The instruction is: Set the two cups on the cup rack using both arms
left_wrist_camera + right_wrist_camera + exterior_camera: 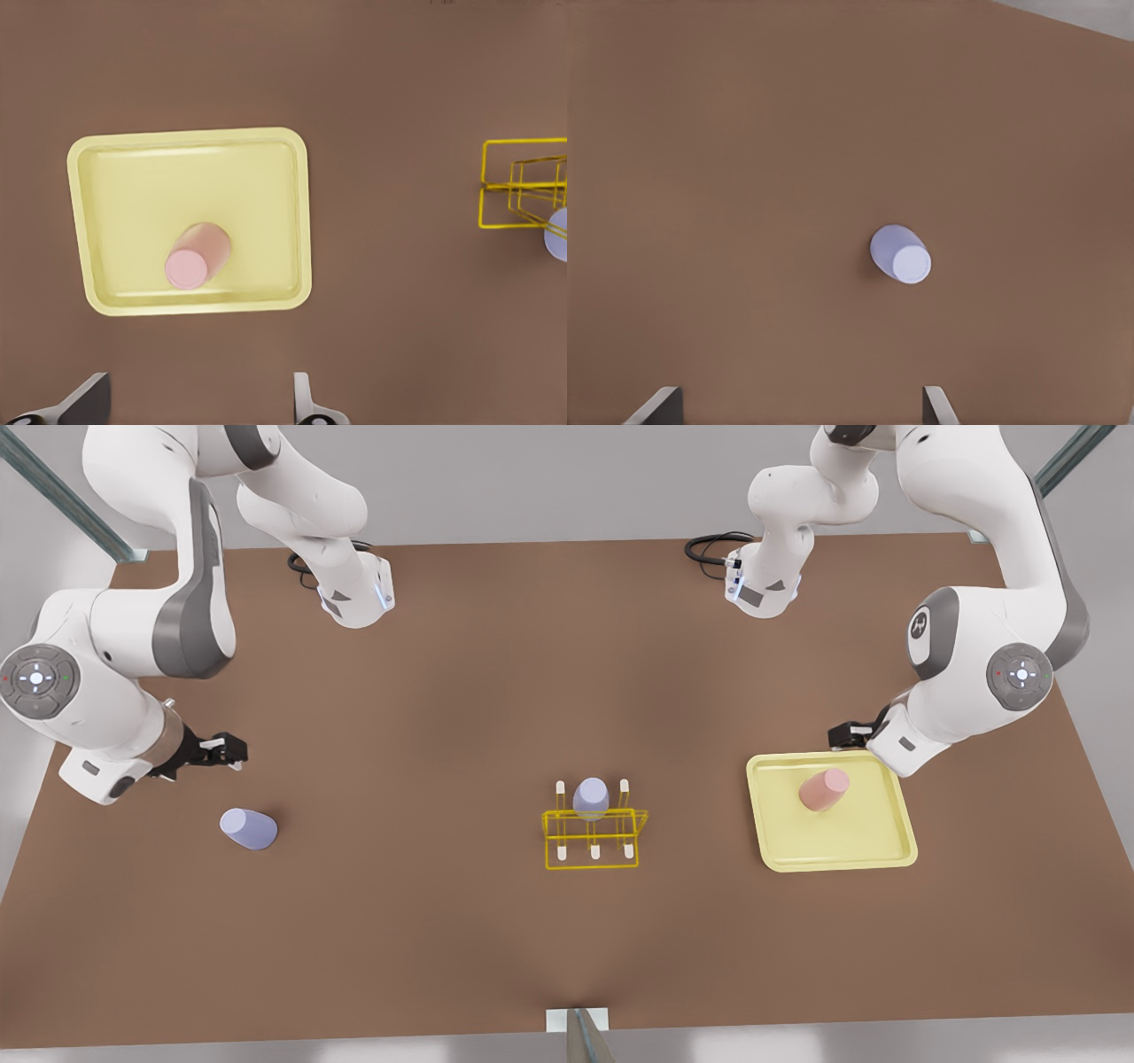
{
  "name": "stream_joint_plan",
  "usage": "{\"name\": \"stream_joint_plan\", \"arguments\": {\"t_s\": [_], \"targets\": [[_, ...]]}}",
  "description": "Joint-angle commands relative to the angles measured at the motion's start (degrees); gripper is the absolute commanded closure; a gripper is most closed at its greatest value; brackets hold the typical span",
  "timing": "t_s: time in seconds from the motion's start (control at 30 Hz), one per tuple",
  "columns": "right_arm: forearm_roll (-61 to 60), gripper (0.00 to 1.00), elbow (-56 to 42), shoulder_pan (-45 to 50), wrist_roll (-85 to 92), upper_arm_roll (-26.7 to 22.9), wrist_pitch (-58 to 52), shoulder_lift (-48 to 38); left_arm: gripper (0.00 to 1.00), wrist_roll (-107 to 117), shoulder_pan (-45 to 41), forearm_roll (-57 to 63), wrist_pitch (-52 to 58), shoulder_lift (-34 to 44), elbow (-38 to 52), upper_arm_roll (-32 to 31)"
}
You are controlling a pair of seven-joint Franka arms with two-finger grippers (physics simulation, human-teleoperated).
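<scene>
A pale pink cup (824, 789) stands on the flat yellow tray (837, 849) at the front view's right. My left gripper (846, 735) hovers open just behind the tray; in its wrist view the pink cup (197, 257) lies ahead of the left gripper (197, 412). A pale lavender cup (249, 828) sits on the table at the front view's left, and my right gripper (221, 751) is open above and behind it. The right wrist view shows this cup (901, 254) beyond the right gripper (799, 412). The yellow cup rack (594, 837) stands mid-table.
Another lavender cup (591, 797) sits on a back peg of the rack. The left wrist view shows the tray (133, 195) and the rack's edge (523, 181). Bare brown table (425, 921) lies between the rack and both the tray and the lavender cup on the table.
</scene>
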State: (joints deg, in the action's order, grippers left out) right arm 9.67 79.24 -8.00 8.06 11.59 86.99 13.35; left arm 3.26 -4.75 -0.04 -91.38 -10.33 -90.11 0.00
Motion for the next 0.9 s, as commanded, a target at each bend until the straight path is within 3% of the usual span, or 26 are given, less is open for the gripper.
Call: {"name": "stream_joint_plan", "arguments": {"t_s": [0.0, 0.07, 0.17, 0.2, 0.37, 0.6, 0.87], "targets": [[0.1, 0.00, -0.1, 0.0, 1.7, 0.0, -0.1, -0.1, 0.00, 1.7, 0.0, 0.0, -0.6, 0.0, 0.0, 0.0], [0.4, 0.00, -3.1, 0.2, 1.6, 0.0, 0.5, 3.0, 0.00, 1.5, 1.0, -0.2, -0.9, -2.4, -0.1, 1.0], [4.2, 0.00, -10.7, -1.1, 1.8, -0.3, 8.0, 15.0, 0.00, -2.8, 5.8, -0.3, -15.7, -10.3, -0.9, 1.0], [4.2, 0.00, -10.7, -1.8, 1.7, -0.4, 10.7, 17.7, 0.00, -3.9, 6.1, 0.0, -24.8, -10.5, -6.6, 1.0], [3.1, 0.00, -6.6, -6.7, 1.6, -0.3, 21.0, 21.3, 0.00, -4.4, 5.5, 0.1, -44.9, -10.4, -20.5, 0.9], [1.1, 0.00, 6.4, -9.3, 1.4, 0.0, 36.0, 20.0, 0.00, -4.4, 6.1, 0.1, -45.1, -9.9, -24.2, 1.0], [3.1, 0.00, 13.2, -10.1, 1.3, -1.3, 36.5, 20.0, 0.00, -4.4, 7.4, 0.1, -45.0, -9.5, -28.9, 1.0]]}}
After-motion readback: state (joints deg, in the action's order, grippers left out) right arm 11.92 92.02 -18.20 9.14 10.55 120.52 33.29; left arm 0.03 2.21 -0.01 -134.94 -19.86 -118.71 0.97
